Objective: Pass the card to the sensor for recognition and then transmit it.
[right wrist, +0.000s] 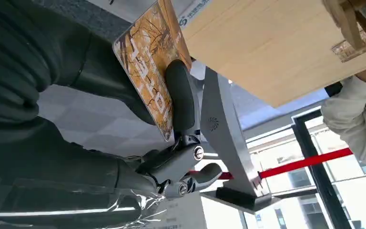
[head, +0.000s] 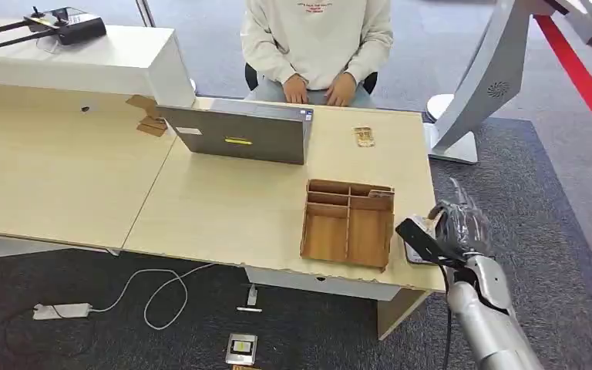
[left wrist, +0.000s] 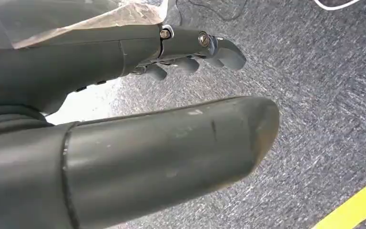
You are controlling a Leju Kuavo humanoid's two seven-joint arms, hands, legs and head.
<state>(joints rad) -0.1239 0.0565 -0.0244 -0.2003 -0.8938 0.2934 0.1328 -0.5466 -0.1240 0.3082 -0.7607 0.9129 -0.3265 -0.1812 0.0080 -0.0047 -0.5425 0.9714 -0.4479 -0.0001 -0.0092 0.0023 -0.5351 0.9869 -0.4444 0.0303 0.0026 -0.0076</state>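
My right hand (head: pixel 460 229) hovers at the table's right front corner, just right of the wooden tray (head: pixel 347 223). In the right wrist view this hand (right wrist: pixel 171 162) pinches an orange patterned card (right wrist: pixel 145 62) between thumb and a dark finger, with the card standing on edge. A small pale device (head: pixel 415 252) lies on the table corner below the hand, partly hidden by a black part at my wrist. My left hand (left wrist: pixel 124 62) hangs over grey carpet with its fingers apart and nothing in it.
A person (head: pixel 316 38) sits behind the table (head: pixel 223 208), hands near the grey laptop (head: pixel 239 135). Another small card-like item (head: pixel 364 136) lies past the tray. A grey stand (head: pixel 478 85) rises to the right. Cables and a power strip (head: pixel 62 311) lie on the floor.
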